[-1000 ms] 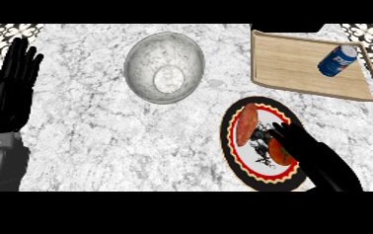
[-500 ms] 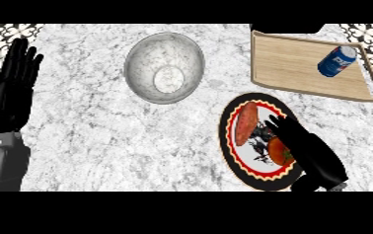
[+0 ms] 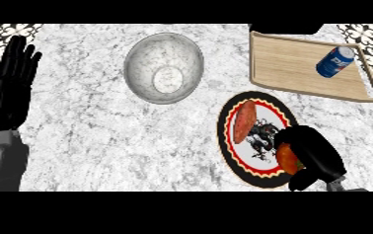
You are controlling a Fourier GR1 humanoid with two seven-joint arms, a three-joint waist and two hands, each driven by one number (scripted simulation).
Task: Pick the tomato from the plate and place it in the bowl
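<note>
The tomato [image 3: 286,160] is grasped by the curled right hand [image 3: 315,154] over the plate [image 3: 232,151]; transfer to the bowl [image 3: 163,67] is not yet done.

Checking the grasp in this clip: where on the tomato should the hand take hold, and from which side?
Around its round body, from the plate's near-right side, where the right hand already curls over the tomato. The tomato sits at that edge, apart from the other red piece, so fingers can wrap it there.
</note>
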